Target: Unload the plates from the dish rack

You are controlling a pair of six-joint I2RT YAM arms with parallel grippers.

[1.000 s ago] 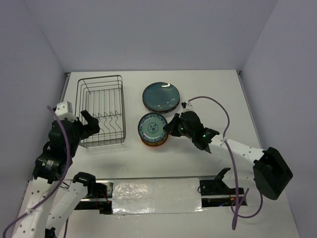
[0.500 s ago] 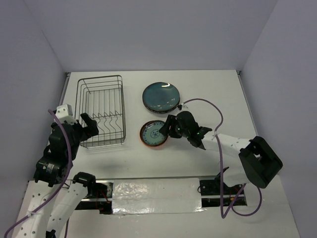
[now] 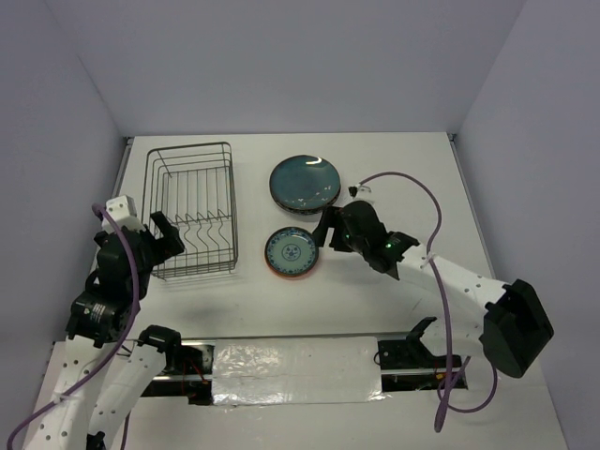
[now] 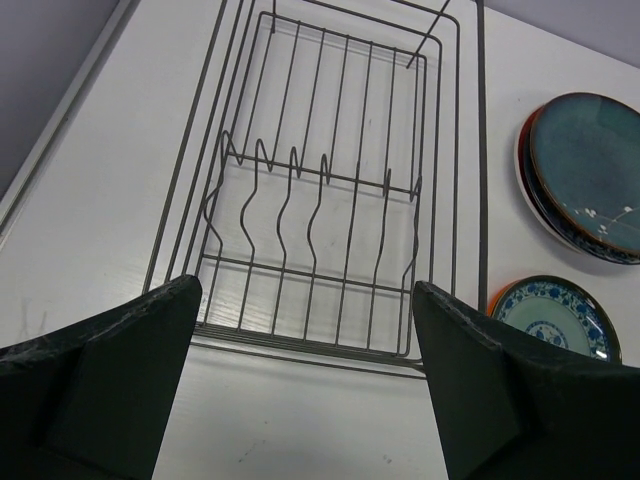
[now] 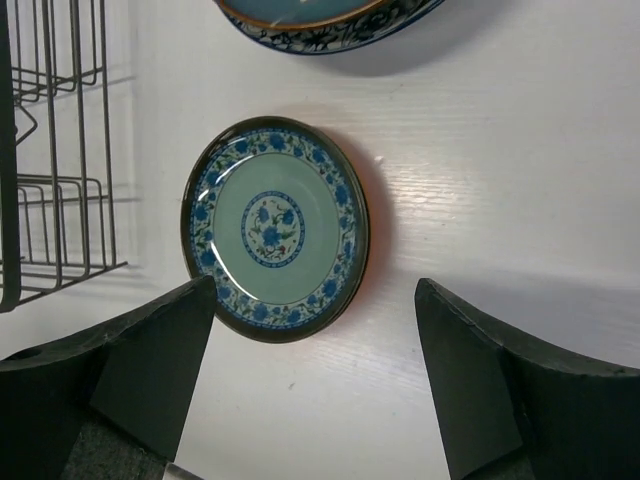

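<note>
The wire dish rack [image 3: 190, 211] stands at the left with no plates in it; the left wrist view looks down into its bare dividers [image 4: 320, 200]. A large dark teal plate [image 3: 305, 182] tops a stack right of the rack. In front of it a small blue-patterned plate [image 3: 292, 251] lies flat on an orange plate [image 3: 280, 273]. My right gripper [image 3: 325, 234] hovers open just right of the small plate [image 5: 275, 228], holding nothing. My left gripper [image 3: 169, 234] is open at the rack's near left corner, nothing between its fingers.
White walls close in the table at the back and both sides. The right arm's purple cable [image 3: 403, 183] loops over the table behind it. The teal stack [image 5: 320, 20] lies just beyond the small plate.
My right gripper has opened and let go of the small blue-patterned plate, which now lies flat on the orange one. The gripper has drawn back to the right. The left arm barely shifted.
</note>
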